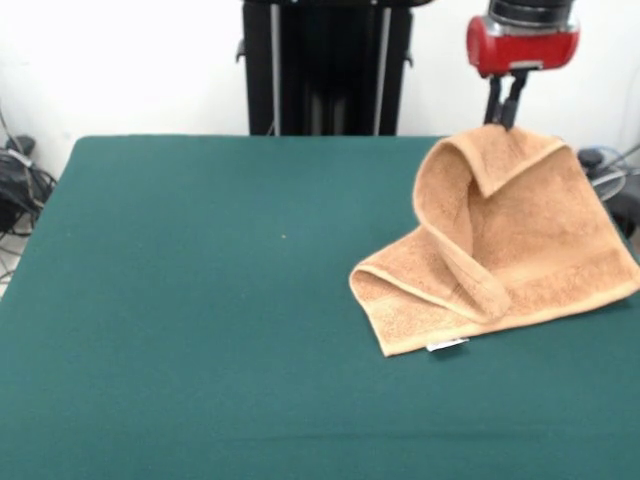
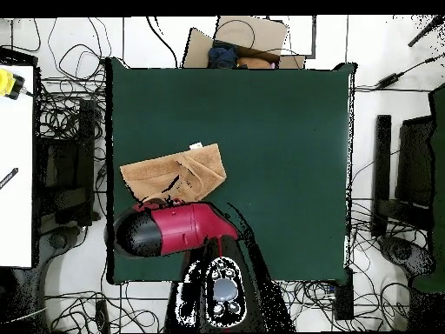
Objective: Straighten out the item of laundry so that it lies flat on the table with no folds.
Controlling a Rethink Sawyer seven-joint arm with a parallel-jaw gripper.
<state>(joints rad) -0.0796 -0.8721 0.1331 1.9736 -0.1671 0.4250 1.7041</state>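
The tan-orange towel [image 1: 510,250] lies at the right side of the green table [image 1: 200,300], folded over itself, with one corner lifted off the cloth. My gripper [image 1: 504,120] hangs below the red wrist and is shut on that raised corner. A thick fold runs diagonally across the towel's middle, and a small white tag [image 1: 447,345] sticks out at its near edge. Seen from overhead, the towel [image 2: 187,174] sits near the table's [image 2: 278,156] left edge. The red arm [image 2: 178,228] covers its lower edge and hides the gripper.
Cables lie on the floor around the table [image 2: 61,113], and some show at the left in the front view [image 1: 15,185]. A cardboard box [image 2: 248,39] sits beyond the table's top edge in the overhead view. A white surface [image 2: 16,174] stands at the left.
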